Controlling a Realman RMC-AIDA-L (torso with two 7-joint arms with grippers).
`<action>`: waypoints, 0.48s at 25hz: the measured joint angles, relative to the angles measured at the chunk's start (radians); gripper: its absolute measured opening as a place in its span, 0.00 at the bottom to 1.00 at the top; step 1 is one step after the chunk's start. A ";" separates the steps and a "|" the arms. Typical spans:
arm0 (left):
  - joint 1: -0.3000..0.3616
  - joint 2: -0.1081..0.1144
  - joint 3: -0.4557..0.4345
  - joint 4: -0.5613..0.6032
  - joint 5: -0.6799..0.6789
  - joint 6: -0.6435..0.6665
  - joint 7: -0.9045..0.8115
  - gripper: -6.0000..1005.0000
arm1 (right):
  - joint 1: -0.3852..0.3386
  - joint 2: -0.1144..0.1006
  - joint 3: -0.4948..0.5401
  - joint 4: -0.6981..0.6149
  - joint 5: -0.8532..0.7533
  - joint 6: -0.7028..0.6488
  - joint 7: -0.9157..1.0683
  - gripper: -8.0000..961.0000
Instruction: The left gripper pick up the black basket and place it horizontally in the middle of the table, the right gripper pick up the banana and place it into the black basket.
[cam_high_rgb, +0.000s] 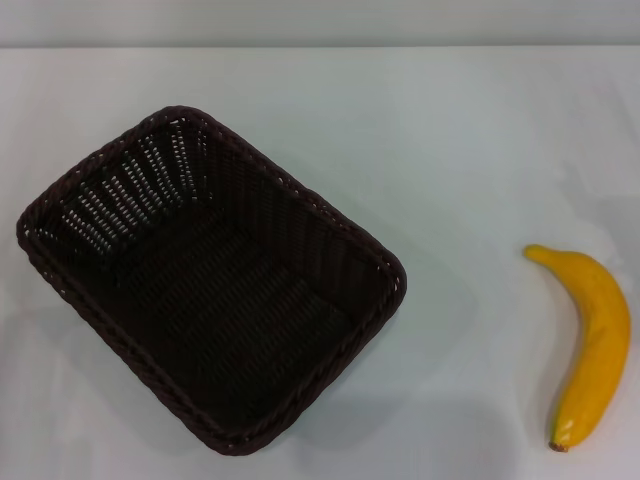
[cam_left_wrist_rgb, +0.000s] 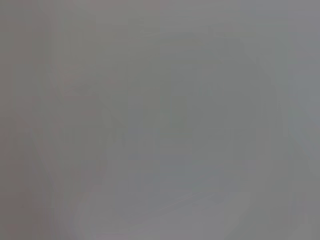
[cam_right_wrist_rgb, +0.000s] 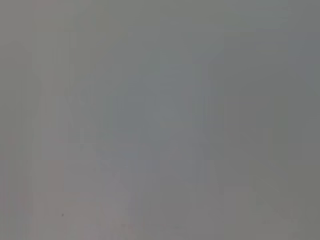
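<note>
The black basket (cam_high_rgb: 215, 290) is a dark woven rectangle lying askew on the left half of the white table (cam_high_rgb: 460, 150) in the head view, its long side running from far left to near right. It is empty. The yellow banana (cam_high_rgb: 592, 345) lies on the table at the right edge, stem end toward the far side, well apart from the basket. Neither gripper nor arm shows in the head view. Both wrist views show only a plain grey surface, with no fingers and no object.
The table's far edge (cam_high_rgb: 320, 46) runs across the top of the head view. Bare white tabletop lies between the basket and the banana.
</note>
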 joint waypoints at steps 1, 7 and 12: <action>-0.002 0.000 -0.001 0.002 0.000 0.001 0.000 0.88 | 0.001 0.000 0.000 0.000 0.000 -0.001 0.000 0.88; -0.013 -0.002 -0.002 -0.001 -0.002 -0.025 -0.012 0.88 | 0.003 0.000 -0.001 0.000 0.000 -0.005 0.000 0.88; -0.025 0.000 -0.005 -0.002 -0.007 -0.039 -0.045 0.88 | 0.004 0.000 0.002 0.005 0.000 -0.006 0.000 0.88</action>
